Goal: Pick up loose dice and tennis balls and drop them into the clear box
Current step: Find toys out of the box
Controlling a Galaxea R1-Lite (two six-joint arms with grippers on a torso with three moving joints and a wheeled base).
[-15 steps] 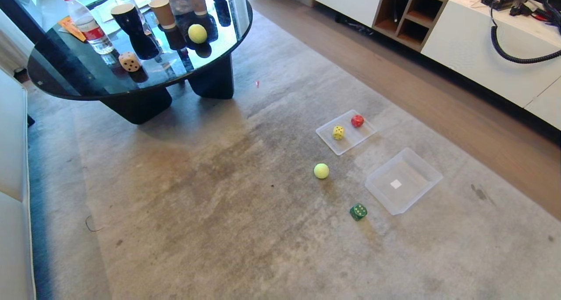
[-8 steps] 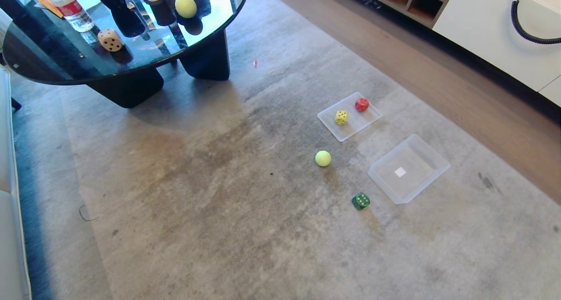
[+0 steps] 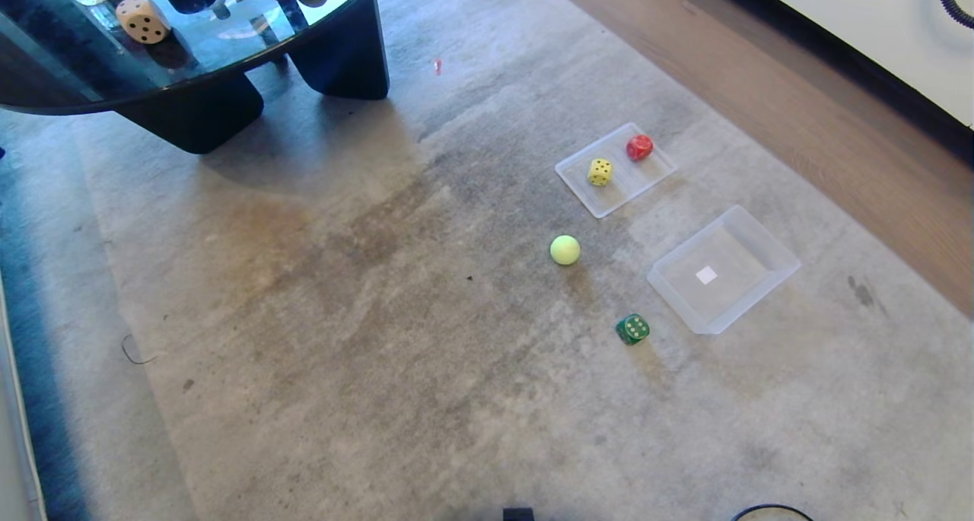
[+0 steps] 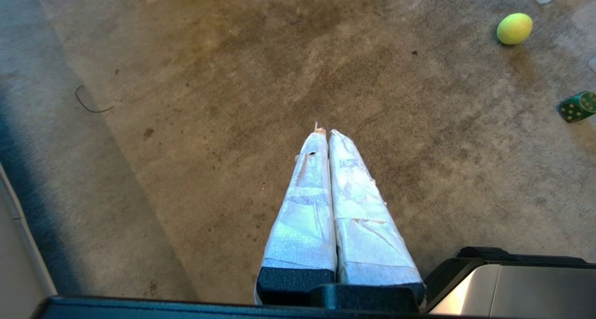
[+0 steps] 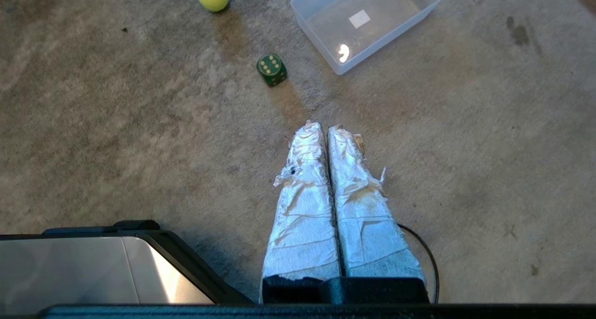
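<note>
Dice first: I count four; a green die (image 3: 632,328) on the carpet (image 3: 342,338) just off the near corner of the clear box (image 3: 768,277), a yellow die (image 3: 599,172) and a red die (image 3: 639,147) on a shallow clear tray (image 3: 609,198) farther back, and a cream die (image 3: 142,19) up on the dark glass desk (image 3: 91,95) at the far left. Only one tennis ball (image 3: 564,249) shows, on the carpet in front of the tray and left of the box, apart from both. The box sits open-topped on the carpet, with only a white sticker (image 3: 706,274) showing in it.

The desk is cut off by the frame's top edge; the cups and bottle on it show only as dark bases and I cannot make them out. A white cabinet (image 3: 875,42) is clipped at the upper right.

Against a second ago my head view has tipped downward, so everything slid up the picture; the second ball that sat on the desk is now out of frame, as is most of the desk's clutter; the floor items keep their places relative to each other.

Neither arm shows from the head camera. Each wrist view shows its own gripper hanging over bare carpet with the taped fingers pressed together on nothing: left gripper (image 4: 324,132); right gripper (image 5: 324,127), with the green die and box ahead of it.
</note>
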